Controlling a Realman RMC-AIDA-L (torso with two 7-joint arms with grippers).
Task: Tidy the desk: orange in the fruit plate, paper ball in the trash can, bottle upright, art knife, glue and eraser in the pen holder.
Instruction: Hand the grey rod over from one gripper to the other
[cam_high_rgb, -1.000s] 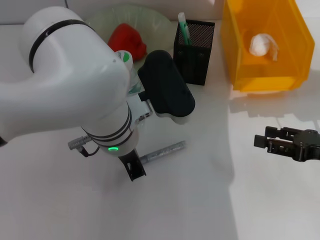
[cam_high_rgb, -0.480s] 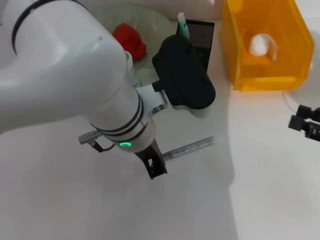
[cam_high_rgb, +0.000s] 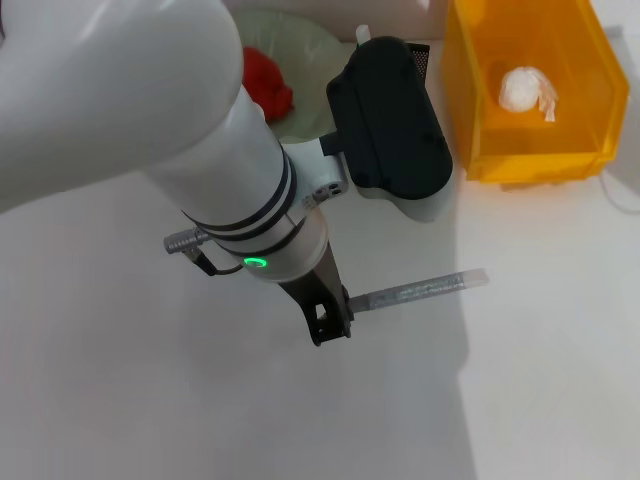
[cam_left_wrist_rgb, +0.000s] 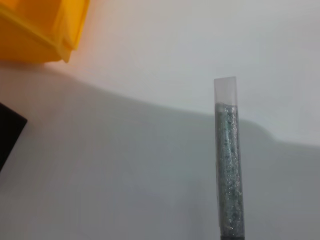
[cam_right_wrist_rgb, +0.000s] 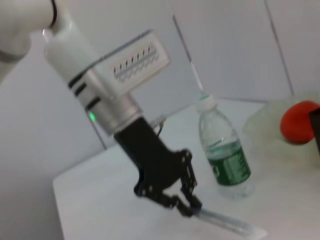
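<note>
A: What does the head view show?

B: The left arm fills the upper left and centre of the frame. Its left gripper (cam_high_rgb: 335, 312) sits just below centre, clenched on one end of the glue (cam_high_rgb: 420, 291), a grey glittery stick that runs out to the right, roughly level, above the desk (cam_high_rgb: 150, 400). At upper right the trash can (cam_high_rgb: 530, 100) holds the paper ball (cam_high_rgb: 527, 90). The orange (cam_high_rgb: 268, 82) lies in the fruit plate (cam_high_rgb: 300, 45) at top centre. Only a corner of the pen holder (cam_high_rgb: 422, 50) peeks out behind the arm's black camera housing (cam_high_rgb: 390, 120). The right gripper does not appear in this view.

A: And the left wrist view?

B: The glue (cam_left_wrist_rgb: 227, 165) runs up from the lower edge, right of centre, with a clear end at the top. A yellow corner of the trash can (cam_left_wrist_rgb: 40, 25) is at upper left, and a dark sliver, probably the pen holder (cam_left_wrist_rgb: 10, 132), sits at the left edge.

A: The right wrist view?

B: The left gripper (cam_right_wrist_rgb: 187, 202) is seen from the side at lower centre, fingers pinched on the glue (cam_right_wrist_rgb: 230, 226), which points to the lower right. Behind it the bottle (cam_right_wrist_rgb: 223, 150) stands upright on the desk (cam_right_wrist_rgb: 100, 200). The orange (cam_right_wrist_rgb: 298, 121) is at the right edge, in the fruit plate (cam_right_wrist_rgb: 260, 125).
</note>
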